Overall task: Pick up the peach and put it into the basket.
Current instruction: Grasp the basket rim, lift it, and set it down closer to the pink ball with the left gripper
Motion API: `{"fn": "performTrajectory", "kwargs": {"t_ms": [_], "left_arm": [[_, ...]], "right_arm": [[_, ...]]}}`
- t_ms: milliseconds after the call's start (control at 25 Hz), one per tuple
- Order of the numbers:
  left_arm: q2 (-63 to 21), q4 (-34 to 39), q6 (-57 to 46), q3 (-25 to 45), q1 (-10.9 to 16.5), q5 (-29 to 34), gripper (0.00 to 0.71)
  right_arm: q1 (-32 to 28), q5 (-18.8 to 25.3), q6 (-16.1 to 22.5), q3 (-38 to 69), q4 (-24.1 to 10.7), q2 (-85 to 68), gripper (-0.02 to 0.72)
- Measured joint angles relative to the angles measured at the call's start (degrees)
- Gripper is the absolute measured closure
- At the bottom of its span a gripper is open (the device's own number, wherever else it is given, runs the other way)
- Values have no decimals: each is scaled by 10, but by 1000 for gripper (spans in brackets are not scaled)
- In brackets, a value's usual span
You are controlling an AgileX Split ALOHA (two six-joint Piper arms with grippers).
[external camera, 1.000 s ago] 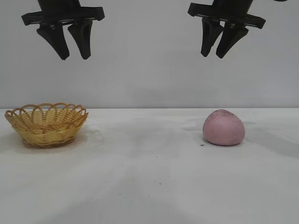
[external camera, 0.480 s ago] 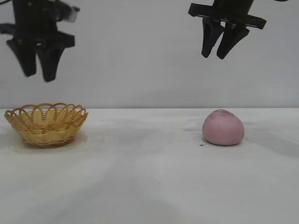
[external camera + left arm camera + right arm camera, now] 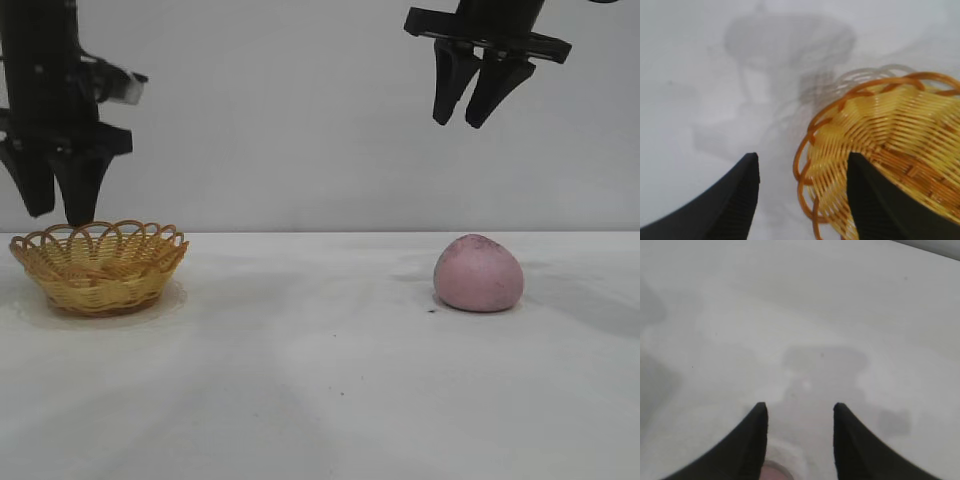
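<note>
The dull pink peach (image 3: 479,274) sits on the white table at the right. A sliver of it shows in the right wrist view (image 3: 775,473). The yellow wicker basket (image 3: 100,266) with its orange-brown looped rim stands at the left and holds nothing. It also shows in the left wrist view (image 3: 890,150). My left gripper (image 3: 56,210) is open and hangs just above the basket's far left rim; in the left wrist view (image 3: 802,162) its jaws straddle the rim. My right gripper (image 3: 462,118) is open and empty, high above the peach.
The white table (image 3: 320,380) stretches between basket and peach. A plain grey wall stands behind.
My left gripper has moved down and to the left, from high above the basket to just above its left rim. The right gripper, peach and basket have not moved.
</note>
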Motion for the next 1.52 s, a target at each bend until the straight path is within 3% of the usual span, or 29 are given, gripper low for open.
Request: {"fn": "performTrajectory", "kwargs": {"t_ms": [120, 280, 320, 480, 520, 600, 760, 960, 1200, 1520], "left_arm": [[14, -10, 5, -4, 0, -13, 322], [25, -25, 6, -11, 1, -11, 611], [25, -34, 1, -12, 1, -11, 642], [22, -82, -48, -13, 3, -9, 639], [19, -112, -53, -3, 4, -13, 710], [1, -175, -60, 33, 4, -37, 710], [-69, -296, -49, 176, 3, -128, 710], [-158, -412, -27, 316, -26, -233, 710], [-167, -466, -23, 329, -67, -267, 710], [-146, -476, -23, 332, -71, -267, 710]], "right_arm": [[0, 0, 0, 0, -2, 0, 398], [0, 1, 0, 0, -3, 0, 398], [0, 2, 0, 0, -5, 0, 398], [0, 2, 0, 0, -6, 0, 398], [0, 2, 0, 0, -6, 0, 398], [0, 2, 0, 0, -6, 0, 398], [0, 2, 0, 0, -8, 0, 398], [0, -1, -1, 0, -8, 0, 398], [0, -1, -1, 0, -8, 0, 398], [0, 2, -1, 0, -8, 0, 398]]}}
